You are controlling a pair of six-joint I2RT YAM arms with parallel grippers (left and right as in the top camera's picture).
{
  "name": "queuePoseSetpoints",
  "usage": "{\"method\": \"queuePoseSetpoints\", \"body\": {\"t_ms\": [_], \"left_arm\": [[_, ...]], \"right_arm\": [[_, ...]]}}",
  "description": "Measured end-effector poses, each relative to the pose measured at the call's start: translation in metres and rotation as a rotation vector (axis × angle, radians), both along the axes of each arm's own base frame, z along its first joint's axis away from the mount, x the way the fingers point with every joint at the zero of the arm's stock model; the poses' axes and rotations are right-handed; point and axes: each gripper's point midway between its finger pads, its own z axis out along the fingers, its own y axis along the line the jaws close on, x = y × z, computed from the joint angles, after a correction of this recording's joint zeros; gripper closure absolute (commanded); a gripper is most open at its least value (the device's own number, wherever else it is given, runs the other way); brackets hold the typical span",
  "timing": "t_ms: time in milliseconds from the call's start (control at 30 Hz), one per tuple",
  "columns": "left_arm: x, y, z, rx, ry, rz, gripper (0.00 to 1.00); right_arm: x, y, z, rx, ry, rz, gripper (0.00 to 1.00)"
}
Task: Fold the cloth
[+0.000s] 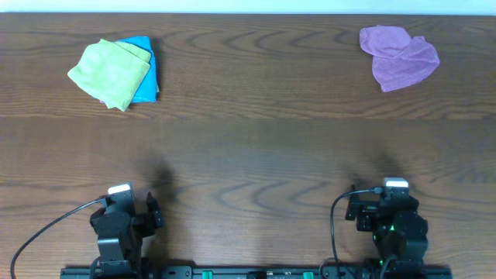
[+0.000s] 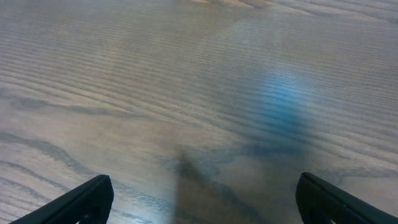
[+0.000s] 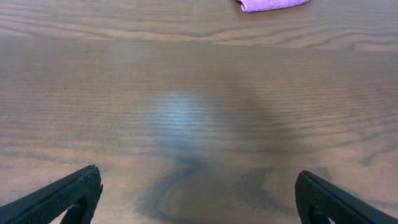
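The purple cloth (image 1: 398, 56) lies crumpled and partly doubled over at the far right of the table. Its near edge shows at the top of the right wrist view (image 3: 270, 5). My left gripper (image 1: 133, 208) sits at the near left edge, open and empty, its fingertips wide apart over bare wood (image 2: 202, 193). My right gripper (image 1: 385, 203) sits at the near right edge, open and empty (image 3: 198, 190), far in front of the cloth.
A light green cloth (image 1: 110, 72) lies folded on top of a bright blue cloth (image 1: 146, 74) at the far left. The table is dark brown wood (image 1: 248, 147). Black arm bases and cables run along the near edge.
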Motion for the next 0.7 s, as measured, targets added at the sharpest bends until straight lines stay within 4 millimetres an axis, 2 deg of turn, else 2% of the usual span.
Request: {"method": "queuePoseSetpoints", "body": {"t_ms": [100,167,367,400,467,533,600,700], "left_arm": [[0.0,0.0,0.0,0.0,0.0,0.0,0.05],[0.0,0.0,0.0,0.0,0.0,0.0,0.05],[0.0,0.001,0.0,0.002,-0.001,0.003,0.05],[0.0,0.001,0.0,0.002,-0.001,0.004,0.05],[0.0,0.001,0.0,0.004,-0.001,0.005,0.05],[0.0,0.001,0.0,0.004,-0.001,0.006,0.05],[0.0,0.001,0.0,0.005,-0.001,0.006,0.05],[0.0,0.001,0.0,0.004,-0.001,0.006,0.05]], "right_arm": [[0.0,-0.009,0.006,0.02,0.017,-0.062,0.01],[0.002,-0.02,0.021,0.043,0.032,-0.132,0.01],[0.037,-0.059,0.121,0.086,0.018,-0.302,0.01],[0.052,-0.068,0.144,0.09,0.018,-0.325,0.01],[0.073,-0.077,0.165,0.095,0.025,-0.337,0.01],[0.093,-0.083,0.176,0.1,0.054,-0.339,0.01],[0.125,-0.093,0.187,0.103,0.081,-0.341,0.01],[0.156,-0.102,0.18,0.112,0.151,-0.342,0.01]]}}
